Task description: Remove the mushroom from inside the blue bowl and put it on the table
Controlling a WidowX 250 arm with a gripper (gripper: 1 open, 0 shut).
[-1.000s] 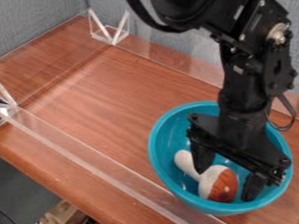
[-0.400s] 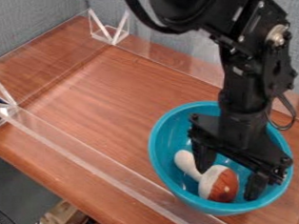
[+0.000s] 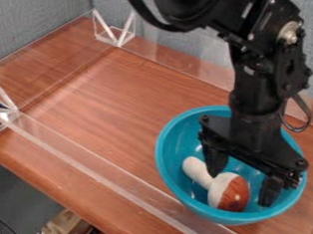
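Mushroom [image 3: 219, 185] lies on its side in blue bowl [image 3: 179, 140], at bowl's 6 o'clock. Long axis: cream stem toward 10, glossy red-brown cap toward 4. Gripper [image 3: 248, 170] hangs pointing down, fingers spread wide, holding nothing. Mushroom sits just below fingers, toward 7. Bowl smooth teal plastic; worktop [image 3: 107, 91] polished wood.

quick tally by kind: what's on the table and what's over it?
Mushroom: 1, lying in the bowl
Blue bowl: 1
End effector: 1, open, down inside the bowl over the mushroom
Table: 1
Total: 4
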